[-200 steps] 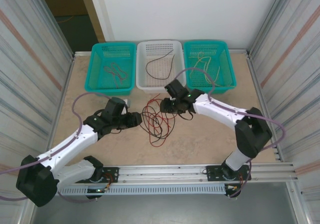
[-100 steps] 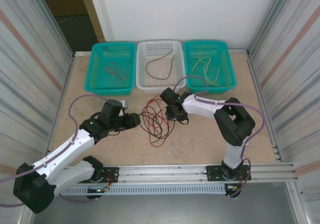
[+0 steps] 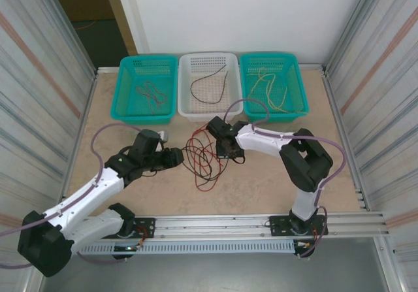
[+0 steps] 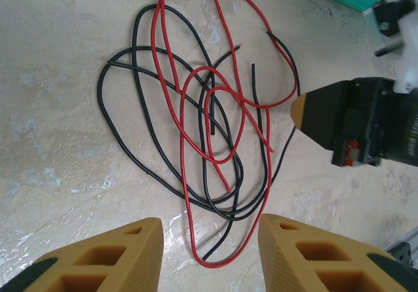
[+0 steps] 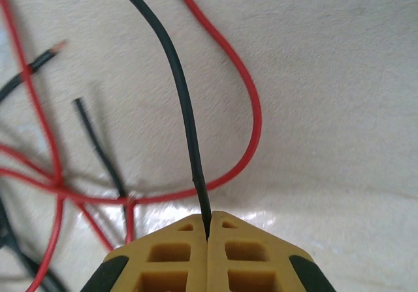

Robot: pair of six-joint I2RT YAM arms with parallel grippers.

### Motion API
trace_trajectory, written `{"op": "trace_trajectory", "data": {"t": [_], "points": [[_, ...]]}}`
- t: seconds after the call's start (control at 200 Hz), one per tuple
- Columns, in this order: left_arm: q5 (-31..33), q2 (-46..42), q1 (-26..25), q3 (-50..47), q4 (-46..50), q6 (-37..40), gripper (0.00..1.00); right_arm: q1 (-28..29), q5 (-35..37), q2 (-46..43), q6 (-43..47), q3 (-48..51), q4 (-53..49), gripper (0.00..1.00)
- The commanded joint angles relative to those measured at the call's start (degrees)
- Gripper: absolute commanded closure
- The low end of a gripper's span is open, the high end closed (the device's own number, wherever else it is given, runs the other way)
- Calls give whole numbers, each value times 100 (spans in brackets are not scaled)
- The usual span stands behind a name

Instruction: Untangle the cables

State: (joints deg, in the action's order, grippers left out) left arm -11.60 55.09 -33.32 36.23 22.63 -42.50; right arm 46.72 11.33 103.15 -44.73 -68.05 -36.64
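Note:
A tangle of red and black cables (image 3: pixel 201 163) lies on the table between my two grippers. In the right wrist view my right gripper (image 5: pixel 208 223) is shut on one black cable (image 5: pixel 186 115), whose free end sticks out past the fingertips. From above, that gripper (image 3: pixel 228 152) sits low at the tangle's right edge. My left gripper (image 3: pixel 177 156) is at the tangle's left side. In its own view the left gripper (image 4: pixel 210 240) stands open, with the bottom of a red cable loop (image 4: pixel 185 194) lying on the table between its fingers, untouched.
Three baskets line the far edge: a teal basket (image 3: pixel 119 89) holding a reddish cable (image 3: pixel 151 96), a white basket (image 3: pixel 209 55) holding a black cable (image 3: pixel 209 86), and a teal basket (image 3: pixel 300 89) holding yellow cables (image 3: pixel 268 86). Corrugated walls stand on both sides.
My right gripper came down onto the tangle's right edge and closed on a black cable. The left gripper hardly moved and stayed open.

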Motion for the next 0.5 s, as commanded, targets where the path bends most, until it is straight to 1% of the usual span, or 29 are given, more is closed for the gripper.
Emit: {"op": "trace_trajectory", "data": {"t": [0.0, 0.15, 0.336, 0.496], "points": [[-151, 41, 45, -46, -133, -22, 55, 249, 383, -624, 27, -148, -334, 100], [-290, 72, -36, -46, -339, 12, 49, 748, 666, -1278, 355, -270, -334, 100], [-450, 155, -299, -3, -788, 41, 49, 1447, 1264, -1808, 851, -753, -371, 100], [-523, 23, -589, -6, -1346, 164, 47, 1678, 1784, -2015, 1054, -1379, -663, 100]]}}
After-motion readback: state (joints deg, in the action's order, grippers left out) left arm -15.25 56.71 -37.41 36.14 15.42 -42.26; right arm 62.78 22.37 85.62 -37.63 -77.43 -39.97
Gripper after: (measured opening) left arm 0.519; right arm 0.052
